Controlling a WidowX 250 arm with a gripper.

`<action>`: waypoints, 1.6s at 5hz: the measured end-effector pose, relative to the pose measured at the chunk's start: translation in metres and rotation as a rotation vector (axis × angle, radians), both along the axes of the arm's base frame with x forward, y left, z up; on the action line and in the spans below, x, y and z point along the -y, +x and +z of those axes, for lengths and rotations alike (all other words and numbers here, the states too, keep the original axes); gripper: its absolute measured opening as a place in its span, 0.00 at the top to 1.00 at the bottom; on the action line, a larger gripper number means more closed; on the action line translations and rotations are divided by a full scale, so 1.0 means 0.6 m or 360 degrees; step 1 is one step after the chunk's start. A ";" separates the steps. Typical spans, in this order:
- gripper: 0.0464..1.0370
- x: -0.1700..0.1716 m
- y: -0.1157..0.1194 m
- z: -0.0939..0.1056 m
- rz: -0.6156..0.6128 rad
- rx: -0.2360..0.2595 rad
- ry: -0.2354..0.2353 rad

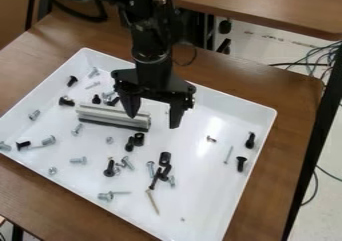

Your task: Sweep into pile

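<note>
My gripper [153, 119] hangs over the upper middle of the white tray [270, 130], its two fingers spread apart with nothing visible between them. Just left of it lies a pale bar with a dark lower edge [113, 116], one end close to the left finger; whether they touch I cannot tell. Screws and small hardware are scattered across the tray: a black screw [109, 168], a black cylindrical piece [165, 158] and a silver bolt [105, 196] among several others. Two black screws, one of them [241, 164] lower, lie near the right wall, close to a thin nail [228, 154].
The tray's raised walls surround the hardware. Brown wooden table [294, 95] extends around the tray. Another wooden surface [267, 5] stands behind, with cables [320, 60] on the floor at the right.
</note>
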State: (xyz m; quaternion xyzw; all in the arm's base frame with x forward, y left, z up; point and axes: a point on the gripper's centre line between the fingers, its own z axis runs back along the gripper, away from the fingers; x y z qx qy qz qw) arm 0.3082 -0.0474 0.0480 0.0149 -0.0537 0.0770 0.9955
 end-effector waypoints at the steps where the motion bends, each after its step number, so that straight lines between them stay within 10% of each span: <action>1: 0.04 -0.001 -0.007 -0.014 -0.0019 -0.0051 0.0011; 4: 0.04 -0.136 -0.005 -0.005 -0.1149 -0.0298 0.0259; 6: 0.04 -0.180 0.038 -0.067 -0.1604 -0.0362 0.0187; 8: 0.04 -0.198 0.053 -0.111 -0.1659 -0.0303 0.0094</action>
